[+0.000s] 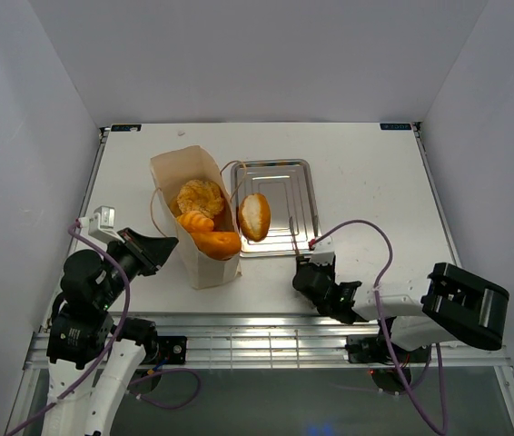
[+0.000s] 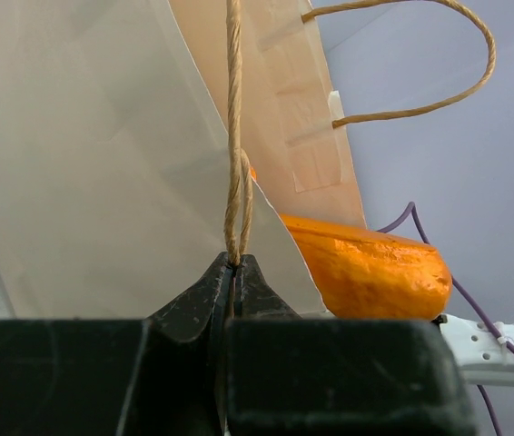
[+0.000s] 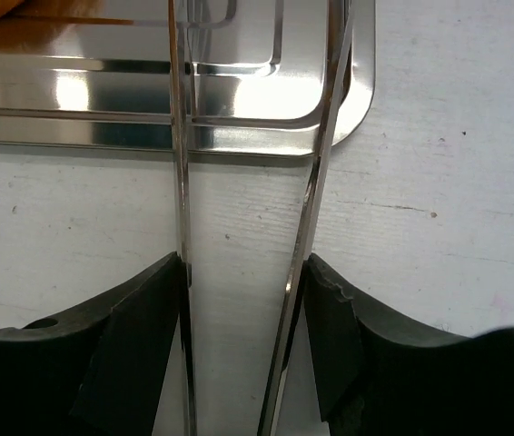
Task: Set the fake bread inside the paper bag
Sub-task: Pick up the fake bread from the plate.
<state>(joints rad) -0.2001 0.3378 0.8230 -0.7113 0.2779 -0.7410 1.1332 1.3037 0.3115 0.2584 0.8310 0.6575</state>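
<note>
The tan paper bag [image 1: 195, 265] lies open on the table and holds several pieces of fake bread [image 1: 201, 197]. An orange loaf [image 1: 218, 242] sticks out of its mouth, and this loaf [image 2: 366, 272] shows beside the bag wall [image 2: 84, 182]. My left gripper [image 1: 153, 252] is shut on the bag's cord handle [image 2: 233, 136], the cord pinched at the jaw tips [image 2: 235, 263]. A round roll [image 1: 254, 216] rests at the left edge of the silver tray [image 1: 280, 168]. My right gripper [image 1: 314, 263] is closing on metal tongs [image 3: 180, 182], whose arms stand spread and empty over the tray's near rim [image 3: 239, 136].
White walls enclose the table on three sides. The right arm's purple cable [image 1: 366, 227] loops over the table to the right of the tray. A metal rail [image 1: 257, 341] runs along the near edge between the arm bases.
</note>
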